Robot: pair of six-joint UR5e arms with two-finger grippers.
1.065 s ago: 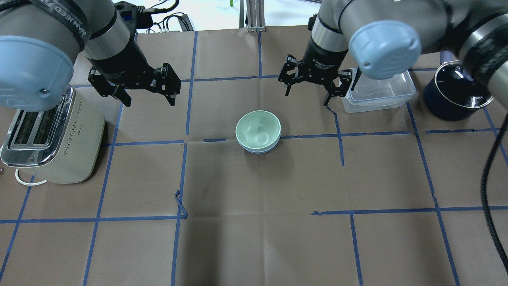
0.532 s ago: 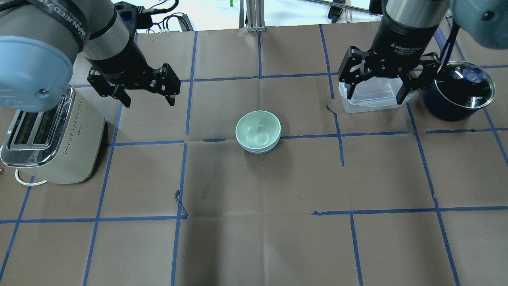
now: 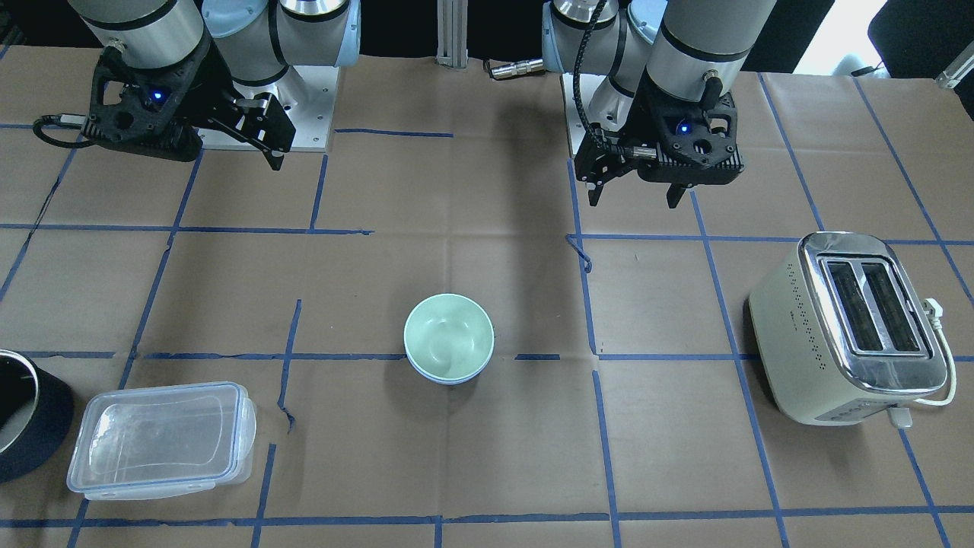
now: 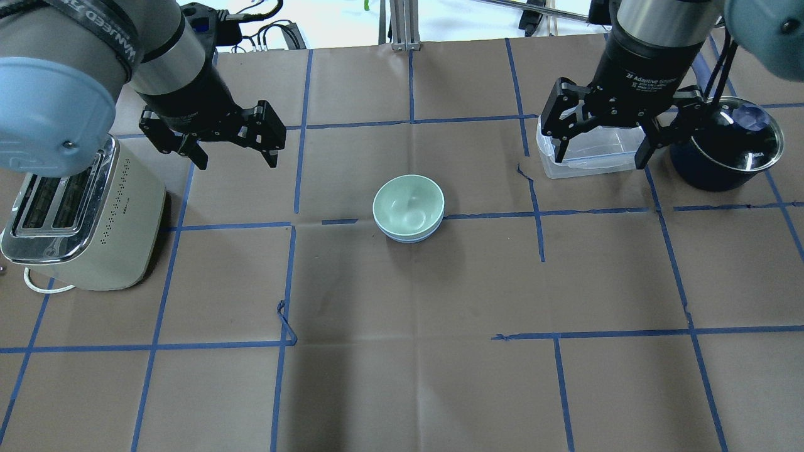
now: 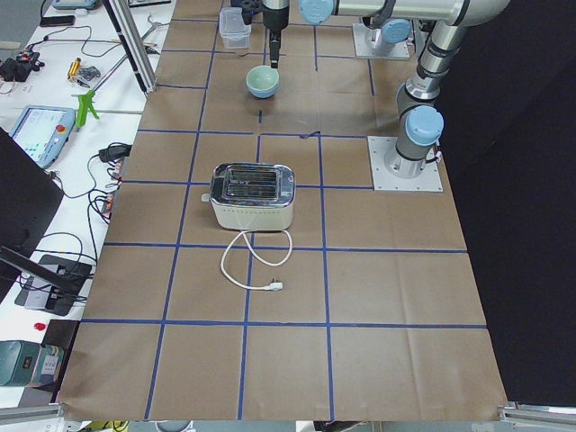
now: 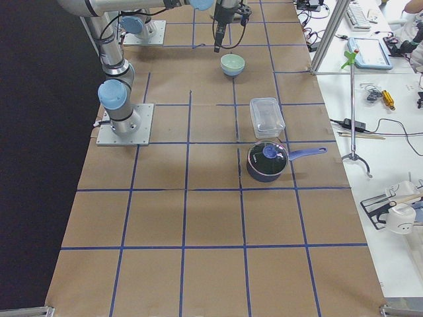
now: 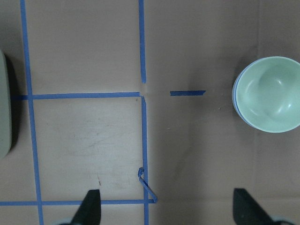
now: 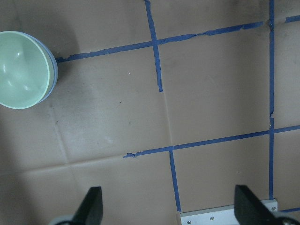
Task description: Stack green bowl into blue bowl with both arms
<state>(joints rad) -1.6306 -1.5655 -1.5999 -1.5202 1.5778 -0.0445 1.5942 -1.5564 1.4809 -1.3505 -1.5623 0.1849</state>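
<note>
Green plastic is filling the middle of the table [image 4: 440, 376]: the green bowl [image 4: 408, 204] is sitting nested inside the blue bowl [image 4: 409, 238], so that only a thin blue rim is showing beneath it. The stacked pair is resting upright on the brown paper, beside a short strip of blue tape, well apart from both arms.

On the robot's right, a clear box [image 3: 160, 438] is lying with its clip lid on. Next to it, a dark blue pot [image 6: 268, 160] is standing with a glass lid on top, so what it is holding cannot be told. On the robot's left, a cream toaster [image 4: 81, 213] is standing with its white cord trailing on the paper.

The left gripper [image 4: 237, 162] is hanging above bare paper between the toaster and the bowls, its jaws spread wide and gripping nothing. The right gripper [image 4: 601, 162] is hovering over bare paper, its jaws likewise wide apart and holding nothing.

Counting up: two bowls, one clear box, one pot, one toaster, two grippers.
</note>
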